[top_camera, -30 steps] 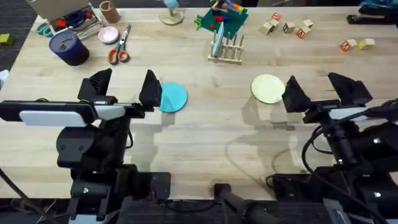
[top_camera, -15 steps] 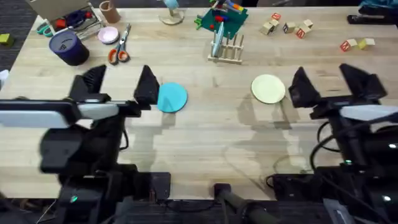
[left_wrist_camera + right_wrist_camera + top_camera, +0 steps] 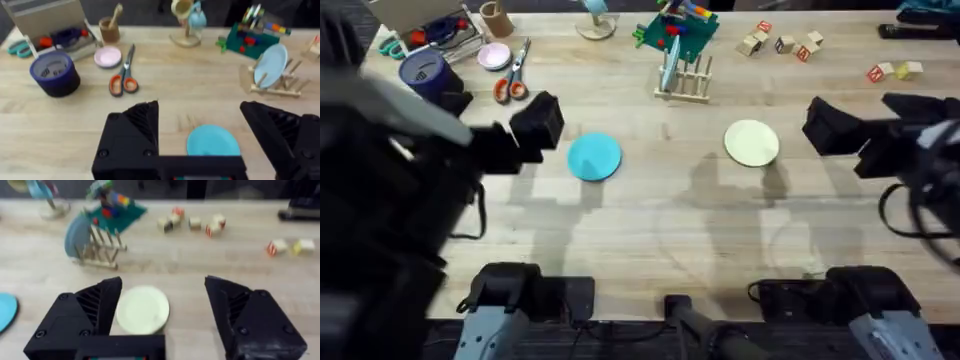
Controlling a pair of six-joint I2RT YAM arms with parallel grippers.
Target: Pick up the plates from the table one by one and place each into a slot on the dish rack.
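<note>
Both hands are spread wide and hold nothing. The left hand (image 3: 200, 145) hangs high to the left of the light blue plate (image 3: 593, 157), and the right hand (image 3: 162, 320) hangs high to the right of the cream plate (image 3: 751, 142). Both plates lie flat on the table (image 3: 650, 220), well apart from each other.

The main risk, I think, is the grasp itself: a flat plate gives the fingers almost no edge, so they may push it along the wood or pinch it only weakly and let it slip.

The dish rack (image 3: 684, 80) is at the far side, just beside a green toy board (image 3: 675, 35); a badly aimed plate can hit the pegs.

The wrist views show clearly that one blue plate (image 3: 271, 65) leans already in the rack. The overhead view shows it only as a thin edge.
</note>
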